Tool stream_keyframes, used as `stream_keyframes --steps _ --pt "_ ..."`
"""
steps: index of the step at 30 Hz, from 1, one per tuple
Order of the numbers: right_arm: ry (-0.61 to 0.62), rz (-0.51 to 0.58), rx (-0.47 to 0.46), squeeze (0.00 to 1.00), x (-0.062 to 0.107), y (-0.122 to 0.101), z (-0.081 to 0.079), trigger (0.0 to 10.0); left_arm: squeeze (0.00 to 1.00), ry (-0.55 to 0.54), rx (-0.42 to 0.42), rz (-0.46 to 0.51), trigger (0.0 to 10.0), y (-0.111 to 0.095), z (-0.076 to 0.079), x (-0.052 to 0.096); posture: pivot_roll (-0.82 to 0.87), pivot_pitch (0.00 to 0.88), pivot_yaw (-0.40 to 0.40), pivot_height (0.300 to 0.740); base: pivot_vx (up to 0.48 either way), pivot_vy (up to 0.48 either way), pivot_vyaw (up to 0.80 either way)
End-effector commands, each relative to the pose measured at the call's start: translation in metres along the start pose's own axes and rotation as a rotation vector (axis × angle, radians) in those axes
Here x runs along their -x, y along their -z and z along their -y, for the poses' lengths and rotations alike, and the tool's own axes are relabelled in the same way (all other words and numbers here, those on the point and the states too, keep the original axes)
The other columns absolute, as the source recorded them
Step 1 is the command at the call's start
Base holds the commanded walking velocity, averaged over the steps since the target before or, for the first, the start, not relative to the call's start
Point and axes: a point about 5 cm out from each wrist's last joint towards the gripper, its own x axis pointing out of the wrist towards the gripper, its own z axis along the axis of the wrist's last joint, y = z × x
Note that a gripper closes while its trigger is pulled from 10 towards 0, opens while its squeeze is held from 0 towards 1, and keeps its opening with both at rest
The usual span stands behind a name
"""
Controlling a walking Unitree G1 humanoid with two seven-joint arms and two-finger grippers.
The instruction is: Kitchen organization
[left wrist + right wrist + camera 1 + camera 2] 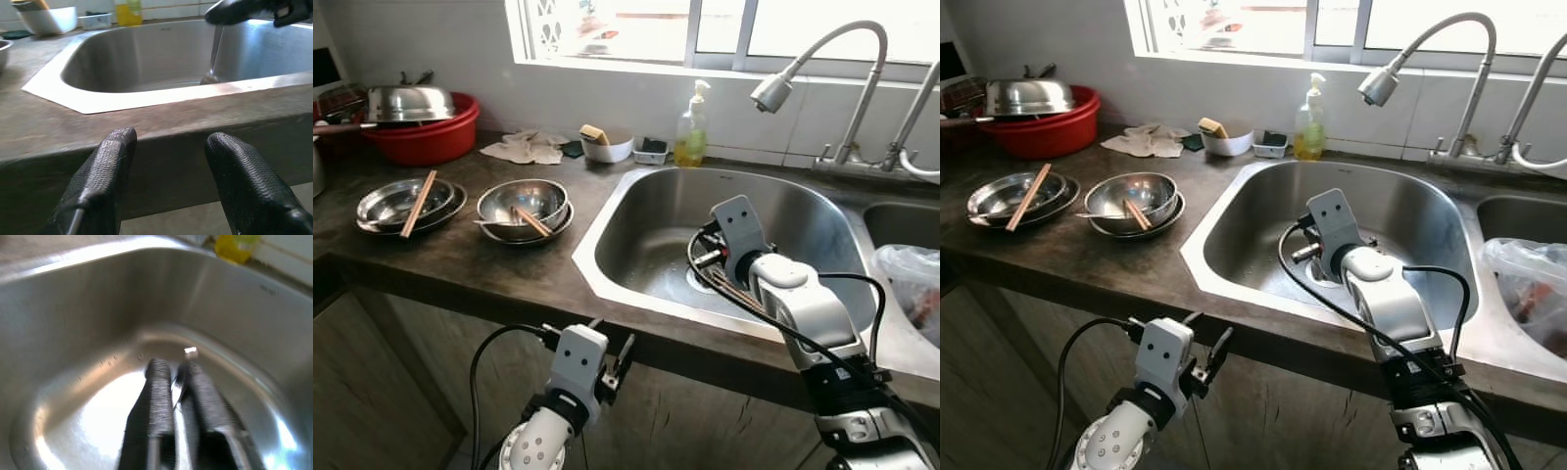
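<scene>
A dark stone table holds a stainless steel sink under a bright window. The right gripper reaches down into the sink basin, its two black fingers drawn nearly together and clamped on a thin metal spoon, which hangs down from the fingers with its bowl close to the sink floor, near the drain. The left gripper hovers below and in front of the table's front edge, its fingers spread apart and holding nothing.

On the table, well away from the right fingers and on the robot's left of the sink, sit two sets of steel bowls on plates, each with chopsticks resting across. Behind them stand a red basin with a steel lid, a crumpled cloth, a small white bowl and a bottle of yellow dish soap. A curved tap arches over the sink's far side.
</scene>
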Motion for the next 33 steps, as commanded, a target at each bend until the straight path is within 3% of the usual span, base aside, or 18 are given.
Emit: stream_keyframes --steps 1,6,7,8,9,12,15,18,24,33 --pt "0.000 -0.006 0.010 1.00 -0.001 -0.004 0.003 10.0 0.00 0.005 0.001 -0.001 10.0 -0.002 0.002 -0.001 0.04 0.000 -0.025 0.740 0.000 0.000 0.00" --pt "0.023 0.010 -0.020 1.00 0.000 -0.005 0.005 10.0 0.00 0.002 0.003 0.000 10.0 -0.002 0.002 0.000 0.04 0.000 -0.027 0.740 0.000 0.000 0.00" --pt "0.035 0.036 -0.035 0.76 0.001 -0.008 0.006 10.0 0.00 0.002 0.004 -0.001 10.0 -0.002 0.002 0.001 0.04 0.000 -0.027 0.740 0.000 0.000 0.00" --pt "0.035 0.036 -0.035 0.76 0.001 -0.008 0.006 10.0 0.00 0.002 0.004 -0.001 10.0 -0.002 0.002 0.001 0.04 0.000 -0.027 0.740 0.000 0.000 0.00" --pt "0.053 0.052 -0.046 0.00 0.003 -0.010 0.007 10.0 0.00 0.001 0.004 -0.001 10.0 -0.002 0.002 0.001 0.04 0.000 -0.025 0.740 0.000 0.000 0.00" --pt "0.073 0.064 -0.060 0.00 0.005 -0.010 0.008 10.0 0.00 0.002 0.004 -0.002 10.0 -0.002 0.002 0.001 0.04 0.000 -0.023 0.740 0.000 0.000 0.00" --pt "0.134 0.199 -0.092 0.00 0.016 -0.021 0.010 10.0 0.00 0.002 0.006 -0.004 10.0 -0.001 0.002 0.002 0.04 0.000 -0.025 0.740 0.000 0.000 0.00" --pt "0.165 0.251 -0.124 0.00 0.023 -0.022 0.009 10.0 0.00 0.001 0.004 -0.004 10.0 -0.002 0.002 0.002 0.04 0.000 -0.026 0.740 0.000 0.000 0.00" --pt "0.234 0.439 -0.122 0.00 0.060 -0.017 0.000 10.0 0.00 0.000 0.002 -0.002 10.0 -0.001 0.001 0.002 0.03 0.000 -0.020 0.740 0.000 0.000 0.00" --pt "0.252 0.512 -0.194 0.00 0.100 0.007 -0.024 10.0 0.00 -0.001 -0.007 0.006 10.0 -0.001 0.000 0.004 0.00 0.000 -0.001 0.740 0.000 0.000 0.00"
